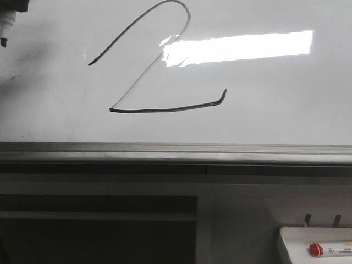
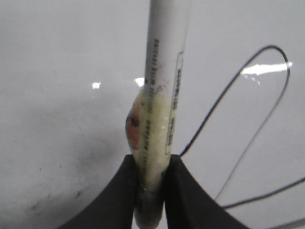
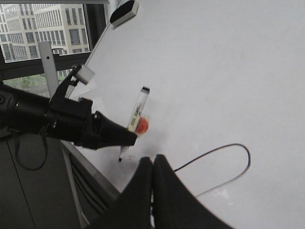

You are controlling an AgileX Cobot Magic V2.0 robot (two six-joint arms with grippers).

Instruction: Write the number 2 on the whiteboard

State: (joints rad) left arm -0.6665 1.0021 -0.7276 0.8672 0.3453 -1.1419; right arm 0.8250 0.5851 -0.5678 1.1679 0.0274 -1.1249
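The number 2 [image 1: 165, 109] is drawn in a thin dark line on the whiteboard [image 1: 264, 110]: curved top, long diagonal, flat base with a small tick. It also shows in the left wrist view [image 2: 272, 46] and the right wrist view [image 3: 238, 144]. My left gripper [image 2: 151, 160] is shut on a white marker [image 2: 164, 71], left of the 2's start. In the right wrist view the left gripper [image 3: 128, 138] holds the marker [image 3: 138, 107] with its tip close to the board; I cannot tell if it touches. My right gripper [image 3: 153, 160] is shut and empty, near the board.
A grey metal rail [image 1: 176, 151] runs along the board's lower edge. A small white tray [image 1: 297, 236] with a red-capped marker [image 1: 316, 249] sits at the lower right. A dark eraser [image 3: 125, 12] is on the board's far corner.
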